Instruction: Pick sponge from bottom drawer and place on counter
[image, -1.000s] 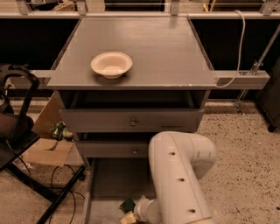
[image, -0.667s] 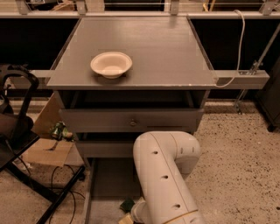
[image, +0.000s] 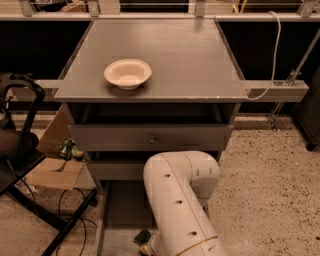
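Left, 8 o'clock: chair frame (image: 22, 145) and cardboard box (image: 52, 172) are seen beside the cabinet, not involved. The bowl (image: 127, 73) is set on the counter (image: 190, 55), towards 8 o'clock of the top.

At 6 o'clock the bottom drawer (image: 122, 205) is pulled out. The sponge (image: 143, 235) is seen on its floor near the front, green face up. The gripper (image: 151, 248) is down in the drawer at the frame's bottom edge, mostly hidden under the white arm (image: 175, 200). It is about half open and closing; whether anything is held cannot be told.

Risks, as judged:
- The sponge is soft and low. If it is caught off-centre, only a corner gets pinched and it could be dropped on the lift.
- The arm is parked close under the middle drawer front (image: 150, 137), which could be struck on a straight raise.
- The bowl could be knocked if the drop is aimed left. The cable (image: 272, 55) at 2 o'clock is to be avoided too.

The sponge lies at the gripper's 11 o'clock, just beside it. Contact cannot be confirmed.
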